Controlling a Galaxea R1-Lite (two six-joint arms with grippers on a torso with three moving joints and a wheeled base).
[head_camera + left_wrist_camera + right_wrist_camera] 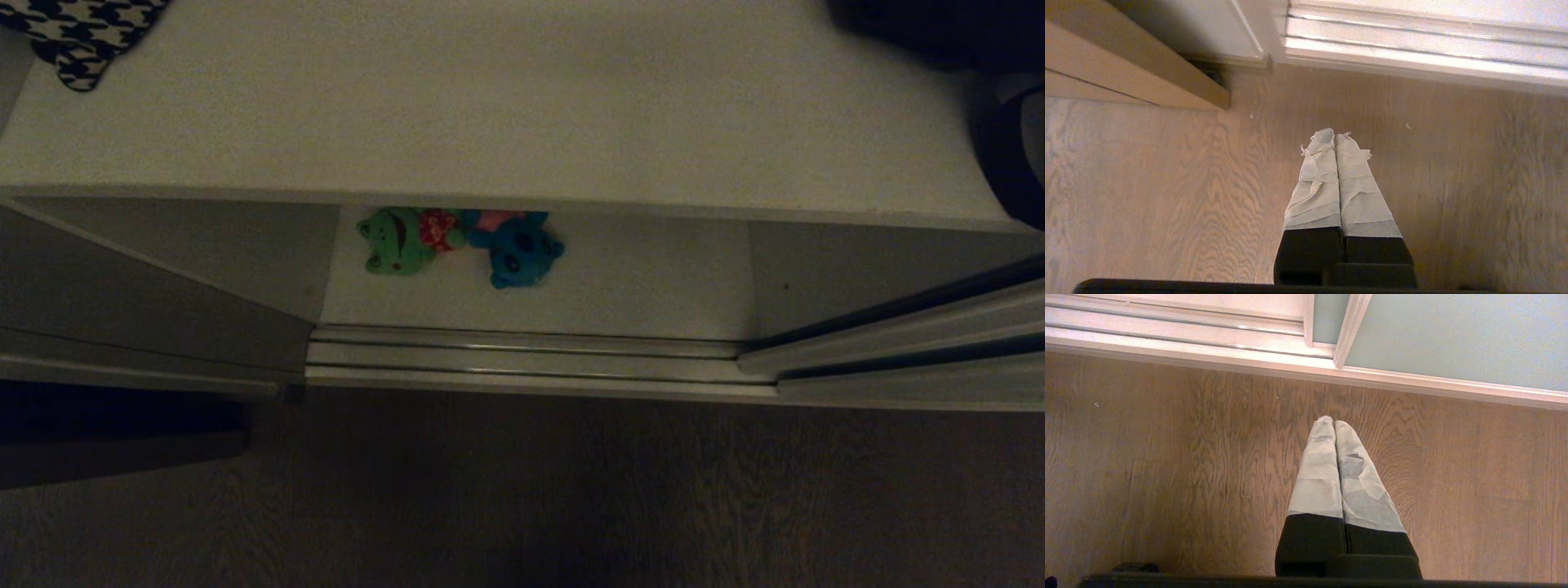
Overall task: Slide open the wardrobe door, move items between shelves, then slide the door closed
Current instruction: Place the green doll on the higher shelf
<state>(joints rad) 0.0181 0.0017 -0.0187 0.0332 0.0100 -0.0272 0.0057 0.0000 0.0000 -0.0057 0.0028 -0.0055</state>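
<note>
The left gripper [1334, 136] hangs over the wood floor [1147, 196] with its tape-wrapped fingers [1314, 183] pressed together on nothing, its tip low in the centre of the left wrist view and well short of the ribbed floor track [1412, 45] across the top of that frame. The right gripper [1333, 424] is likewise closed and empty above the floor, centre of its own view, with the sliding wardrobe door [1453, 343] filling the upper right, pale grey-green inside its slim frame. Neither arm shows in the head view, which suggests both are parked clear of the opening so the camera can take in the wardrobe.

In the head view the door stands drawn to the right edge, leaving the middle of the wardrobe open. On the lower shelf [637, 278], just left of centre, the green plush toy [400, 241] and the teal-blue plush toy [518, 249] lie touching, tucked partly under the front edge of the upper shelf [506, 106]. A houndstooth bag [77, 37] sits at the upper left corner, a black bag [939, 24] at the upper right.

With the way in clear and the toys low, the transfer between shelves looks not yet begun; reaching them would likely mean coming in beneath the upper board.
</note>
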